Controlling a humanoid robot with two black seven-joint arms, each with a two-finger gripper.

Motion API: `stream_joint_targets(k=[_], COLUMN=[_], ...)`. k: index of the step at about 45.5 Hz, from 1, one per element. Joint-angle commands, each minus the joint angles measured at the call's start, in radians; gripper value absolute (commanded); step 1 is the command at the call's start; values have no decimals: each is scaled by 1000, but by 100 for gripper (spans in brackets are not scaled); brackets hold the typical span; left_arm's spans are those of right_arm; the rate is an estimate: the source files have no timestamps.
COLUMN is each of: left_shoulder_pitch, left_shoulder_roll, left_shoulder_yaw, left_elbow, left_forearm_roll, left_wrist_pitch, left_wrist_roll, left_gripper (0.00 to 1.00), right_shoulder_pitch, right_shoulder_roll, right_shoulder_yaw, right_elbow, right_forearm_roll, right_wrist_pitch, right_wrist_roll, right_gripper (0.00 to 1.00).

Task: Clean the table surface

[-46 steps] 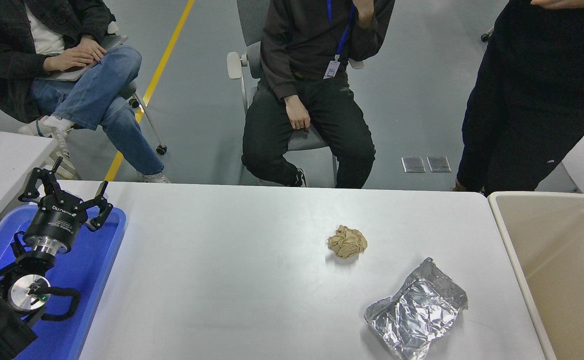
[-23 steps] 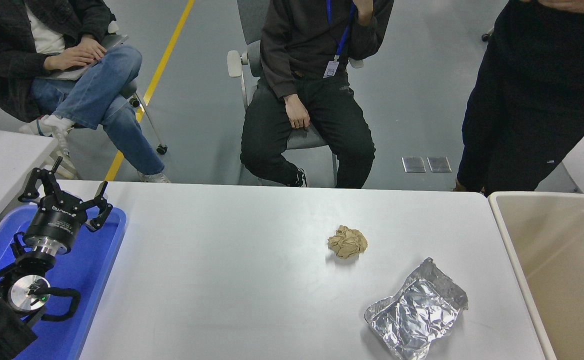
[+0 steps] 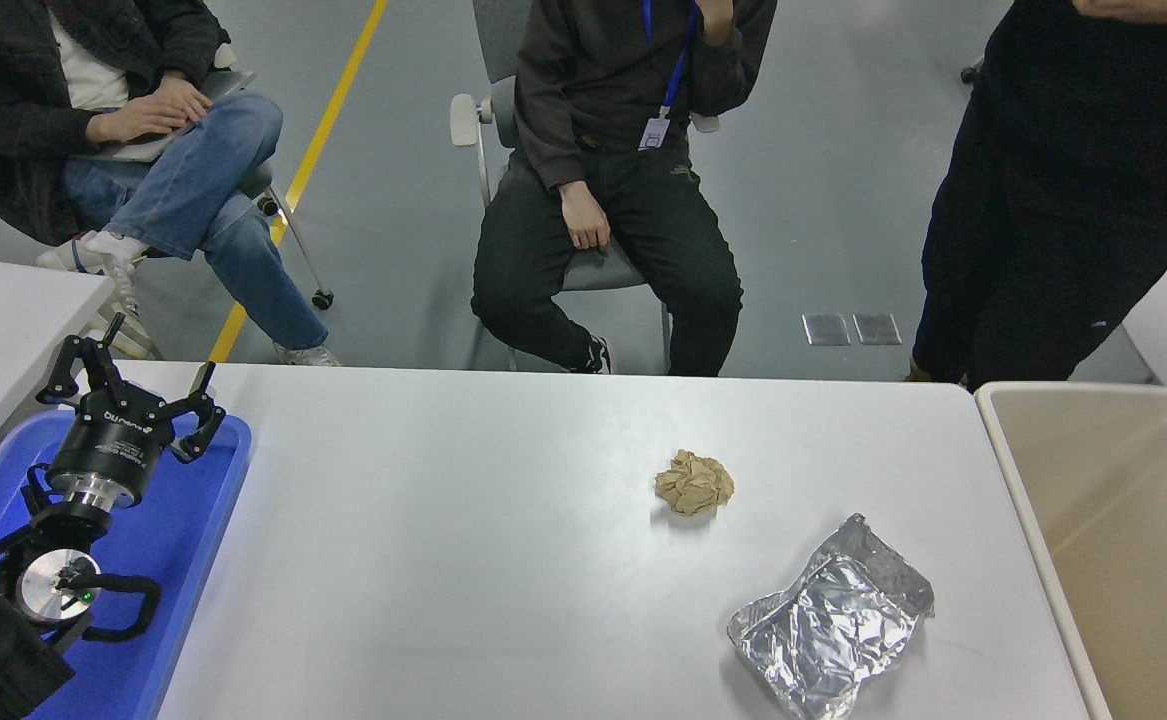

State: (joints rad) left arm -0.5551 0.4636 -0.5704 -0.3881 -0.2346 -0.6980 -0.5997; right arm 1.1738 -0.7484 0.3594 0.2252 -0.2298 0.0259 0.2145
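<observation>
The white table surface fills the lower half of the head view. A crumpled brown paper ball lies right of its centre. A crumpled silver foil sheet lies nearer the front, to the right. My left gripper is parked at the lower left above the blue tray, fingers spread open and empty. My right arm and gripper are out of view.
A beige bin stands against the table's right edge. Two people sit on chairs beyond the far edge and a third stands at the top right. A smaller white table shows at the left.
The tip of my right arm, seen at the right edge one second ago, has withdrawn out of view. The seated person in the middle shifted slightly.
</observation>
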Motion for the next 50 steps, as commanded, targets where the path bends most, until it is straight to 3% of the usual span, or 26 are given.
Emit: stream_joint_targets(k=[1,7,21,33,50], left_shoulder_pitch=[0,0,0,0,0], left_shoulder_roll=[0,0,0,0,0], left_shoulder_yaw=[1,0,0,0,0], left_elbow=[0,0,0,0,0], left_forearm_roll=[0,0,0,0,0], left_wrist_pitch=[0,0,0,0,0], left_wrist_roll=[0,0,0,0,0], left_gripper=[100,100,100,100,100], right_shoulder_pitch=[69,52,-8,-181,-431], right_shoulder_roll=[-61,-52,-20,70,224], right_shoulder_yaw=[252,306,308,406,533], right_elbow=[276,374,491,574,649], right_forearm_roll=[10,16,158,158,158], right_wrist_pitch=[-122,-178,-187,-172,-27], right_wrist_roll=[0,0,0,3,2], right_gripper=[99,99,99,100,100])
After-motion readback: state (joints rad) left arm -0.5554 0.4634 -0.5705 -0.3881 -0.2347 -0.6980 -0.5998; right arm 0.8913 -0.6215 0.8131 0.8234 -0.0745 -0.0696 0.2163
